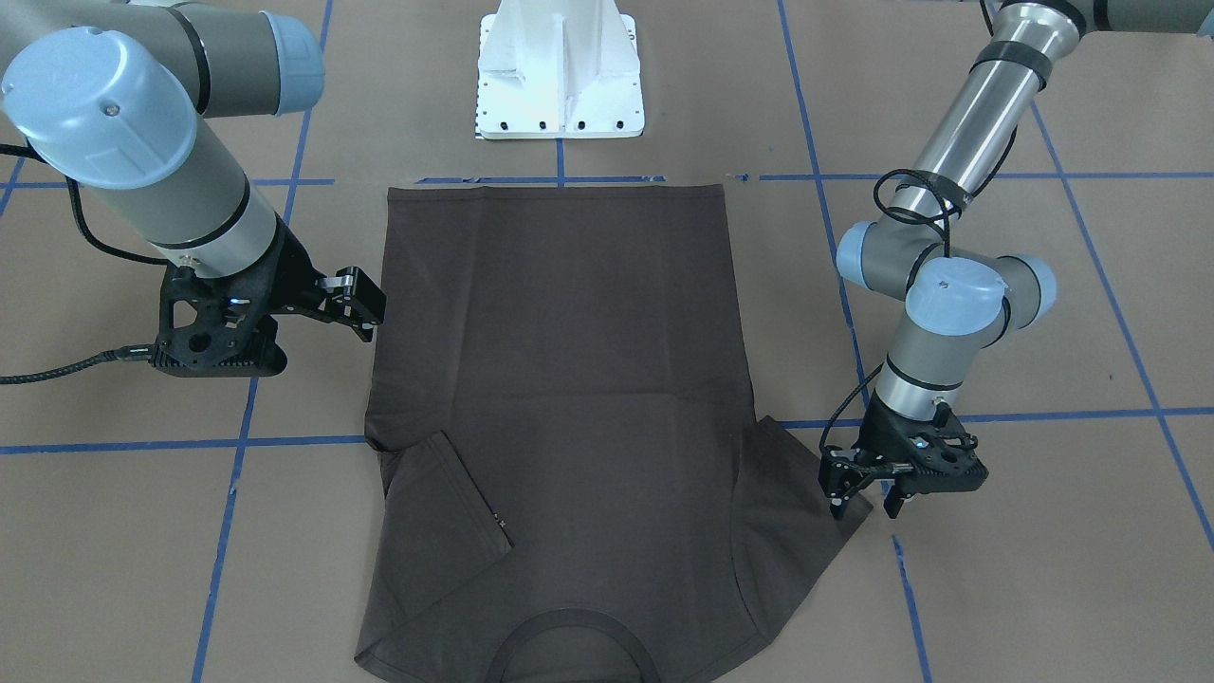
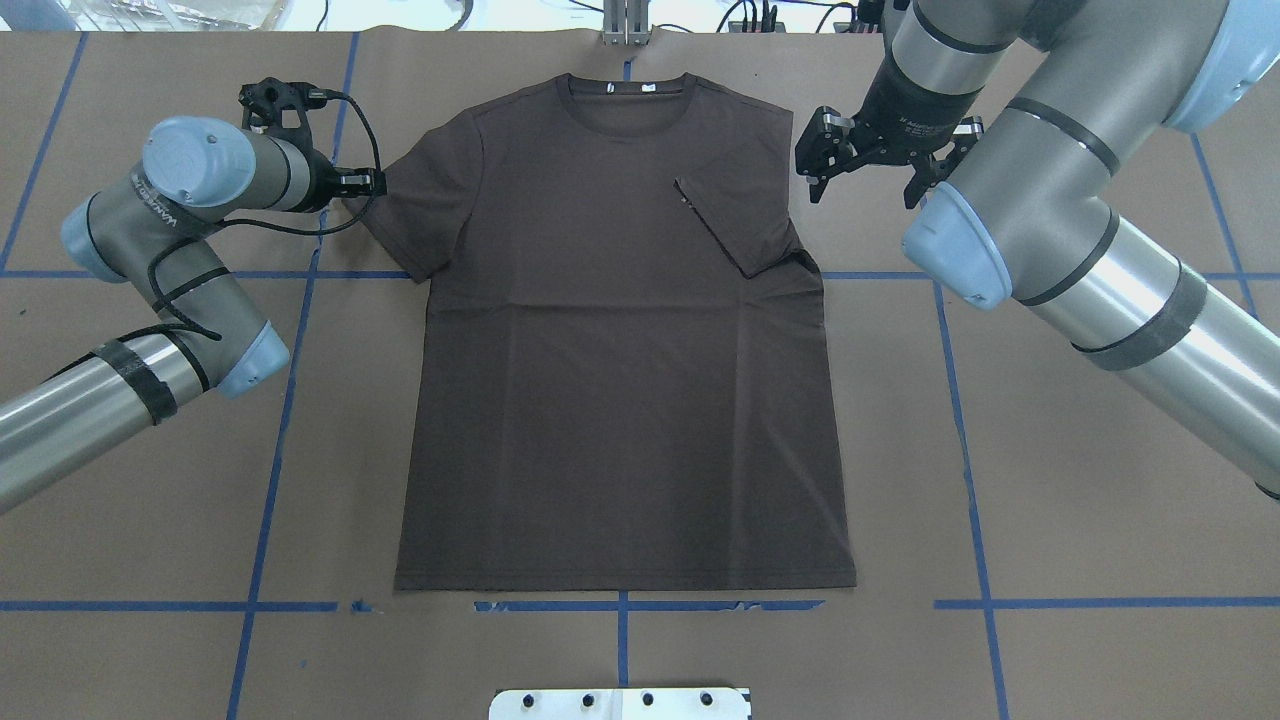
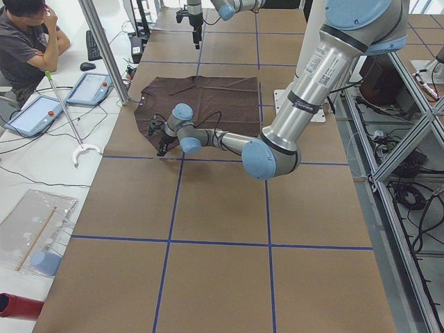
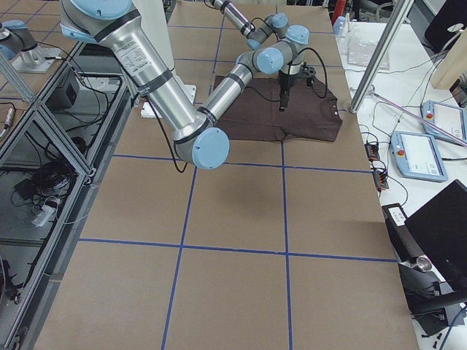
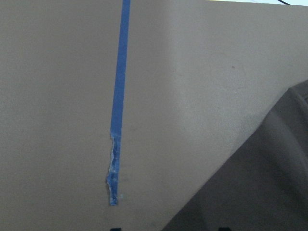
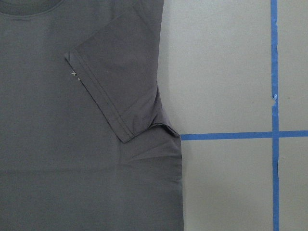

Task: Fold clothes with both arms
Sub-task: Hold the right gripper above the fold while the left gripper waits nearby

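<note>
The dark grey-brown T-shirt (image 2: 620,400) lies flat on the brown table, its collar (image 2: 625,88) on the side away from the robot. One sleeve (image 2: 735,225) is folded in over the chest; the right wrist view shows it (image 6: 120,82) from above. The other sleeve (image 2: 420,210) lies spread out. My left gripper (image 1: 863,507) is open, low at that sleeve's hem (image 1: 835,507). In the left wrist view the sleeve (image 5: 260,192) fills the lower right corner. My right gripper (image 2: 865,160) hangs open above bare table beside the folded-sleeve shoulder, holding nothing.
The white pedestal base (image 1: 560,76) stands at the robot's side, just beyond the shirt's bottom hem (image 1: 560,187). Blue tape lines (image 2: 280,400) grid the table. A seated person (image 3: 28,35) and control tablets (image 3: 87,89) are beyond the table's far edge.
</note>
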Tool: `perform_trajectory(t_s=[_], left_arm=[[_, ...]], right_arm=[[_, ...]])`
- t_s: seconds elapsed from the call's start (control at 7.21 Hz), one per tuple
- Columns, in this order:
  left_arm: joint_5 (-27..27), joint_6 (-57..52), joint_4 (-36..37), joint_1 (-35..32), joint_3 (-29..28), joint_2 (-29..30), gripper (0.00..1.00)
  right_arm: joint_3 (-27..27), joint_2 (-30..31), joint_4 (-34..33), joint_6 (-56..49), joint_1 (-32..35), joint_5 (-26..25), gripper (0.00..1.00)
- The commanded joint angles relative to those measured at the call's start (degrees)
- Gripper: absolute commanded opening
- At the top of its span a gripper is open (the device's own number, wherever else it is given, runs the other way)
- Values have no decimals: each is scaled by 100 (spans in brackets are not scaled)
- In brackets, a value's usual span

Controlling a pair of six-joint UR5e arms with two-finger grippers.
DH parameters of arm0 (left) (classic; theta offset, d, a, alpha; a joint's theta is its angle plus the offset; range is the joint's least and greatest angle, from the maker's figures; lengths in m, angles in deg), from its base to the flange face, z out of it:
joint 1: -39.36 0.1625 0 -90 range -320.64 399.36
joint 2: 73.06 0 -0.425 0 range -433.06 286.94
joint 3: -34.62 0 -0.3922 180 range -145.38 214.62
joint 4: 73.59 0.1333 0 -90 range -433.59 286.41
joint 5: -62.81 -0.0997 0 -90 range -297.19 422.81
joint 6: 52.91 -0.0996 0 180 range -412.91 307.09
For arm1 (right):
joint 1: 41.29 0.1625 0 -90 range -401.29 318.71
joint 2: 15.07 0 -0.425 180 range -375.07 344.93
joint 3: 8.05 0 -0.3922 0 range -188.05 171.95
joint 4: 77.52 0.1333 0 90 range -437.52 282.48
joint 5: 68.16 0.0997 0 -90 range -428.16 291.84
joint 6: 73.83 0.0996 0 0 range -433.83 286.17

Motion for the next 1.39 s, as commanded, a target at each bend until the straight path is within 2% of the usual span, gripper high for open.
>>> perform_trajectory(t_s=[0.0, 0.42, 0.83, 1.25], left_arm=[[5, -1, 3, 0, -4, -1, 73], [5, 8, 3, 9, -4, 8, 73], [-4, 8, 3, 18, -4, -1, 64], [-4, 8, 11, 35, -4, -1, 61]], right_arm=[[-12, 0, 3, 2, -1, 0, 100], [-21, 18, 3, -7, -1, 0, 100], [-21, 27, 12, -7, -1, 0, 100], [-13, 36, 12, -7, -1, 8, 100]])
